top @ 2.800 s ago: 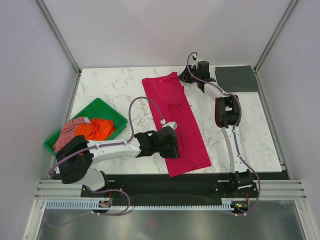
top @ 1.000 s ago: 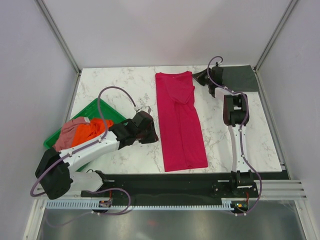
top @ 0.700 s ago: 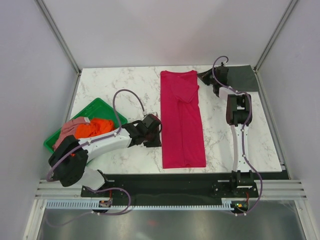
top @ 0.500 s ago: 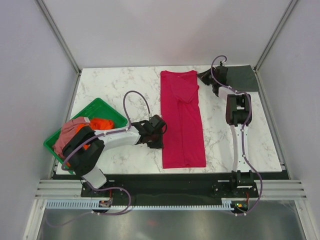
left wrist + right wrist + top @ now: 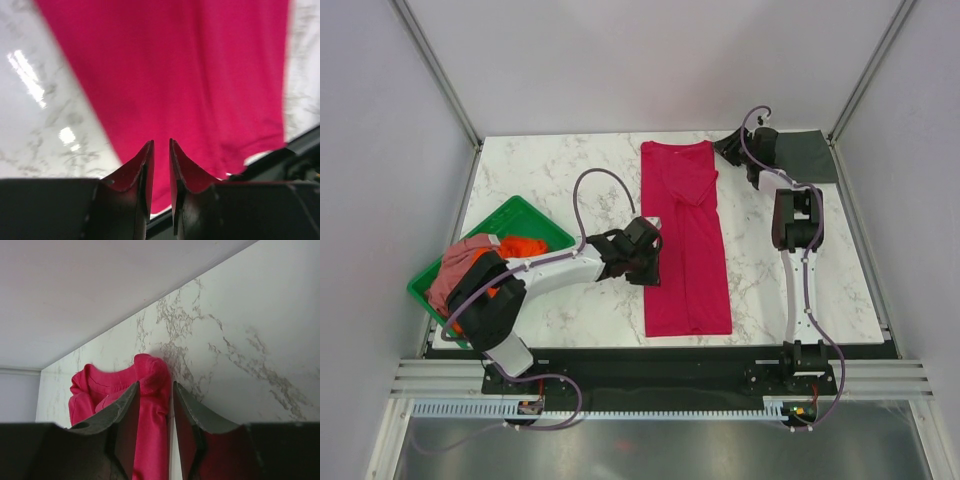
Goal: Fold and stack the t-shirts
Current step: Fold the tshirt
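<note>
Arms are both reaching out over the marble table (image 5: 570, 170). The left arm (image 5: 550, 272) is stretching low from its base toward the right. The left gripper (image 5: 161, 145) is hanging over the left edge of the red tee (image 5: 685, 240), about midway along it. Its fingers are standing a narrow slit apart with nothing between them.

The right arm (image 5: 798, 270) is extending straight to the far edge. The right gripper (image 5: 156, 387) is hanging by the tee's far right shoulder with its fingers parted, and the folded shoulder is showing beyond the tips.

The red tee is lying as a long strip, collar far and hem just short of the near edge, with bare marble running along both sides. A grey tee (image 5: 800, 157) is lying folded in the far right corner. Pink (image 5: 460, 262) and orange (image 5: 525, 247) tees are sitting bunched in the green tray (image 5: 535, 222) at the left, well apart from the strip.
</note>
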Motion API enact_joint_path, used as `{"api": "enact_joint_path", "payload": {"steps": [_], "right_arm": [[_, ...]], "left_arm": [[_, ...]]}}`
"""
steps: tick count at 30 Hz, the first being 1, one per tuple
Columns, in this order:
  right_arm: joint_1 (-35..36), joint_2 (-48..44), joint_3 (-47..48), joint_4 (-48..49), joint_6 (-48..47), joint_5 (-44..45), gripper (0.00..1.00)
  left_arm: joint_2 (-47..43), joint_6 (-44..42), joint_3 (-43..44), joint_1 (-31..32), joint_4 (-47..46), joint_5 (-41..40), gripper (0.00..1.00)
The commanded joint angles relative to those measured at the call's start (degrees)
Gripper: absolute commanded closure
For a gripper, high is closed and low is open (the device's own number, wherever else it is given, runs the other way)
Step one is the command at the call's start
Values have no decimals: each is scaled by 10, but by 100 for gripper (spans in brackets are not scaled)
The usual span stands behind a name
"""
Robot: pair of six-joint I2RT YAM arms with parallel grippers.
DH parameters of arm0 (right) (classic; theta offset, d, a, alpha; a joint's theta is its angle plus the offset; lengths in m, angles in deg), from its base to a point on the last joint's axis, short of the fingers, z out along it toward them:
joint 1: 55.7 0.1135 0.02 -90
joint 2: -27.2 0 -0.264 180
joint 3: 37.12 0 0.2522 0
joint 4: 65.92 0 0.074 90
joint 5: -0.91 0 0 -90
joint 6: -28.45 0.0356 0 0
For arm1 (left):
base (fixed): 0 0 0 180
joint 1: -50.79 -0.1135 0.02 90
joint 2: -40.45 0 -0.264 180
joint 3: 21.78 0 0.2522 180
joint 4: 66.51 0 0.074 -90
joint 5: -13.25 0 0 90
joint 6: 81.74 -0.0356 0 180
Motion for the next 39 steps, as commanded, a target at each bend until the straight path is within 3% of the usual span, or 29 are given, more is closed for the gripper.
{"api": "enact_joint_path", "payload": {"steps": [1,15,19,26,31,39], "right_arm": [[-1,23,21,25,15,-14,62],[13,63,64,32,19,10,68],[14,64,64,38,14,18,83],[16,99,135,22,-15,34,86],[18,111,173,18,-37,54,100],[21,120,199,19,-59,84,100]], "left_arm": [[-21,-47,65,24,-31,48,74],[109,-39,139,102,-121,83,74],[131,-28,125,102,-123,79,75],[173,-16,79,105,-125,61,75],[175,0,53,105,-124,47,75],[173,8,36,105,-125,46,75]]}}
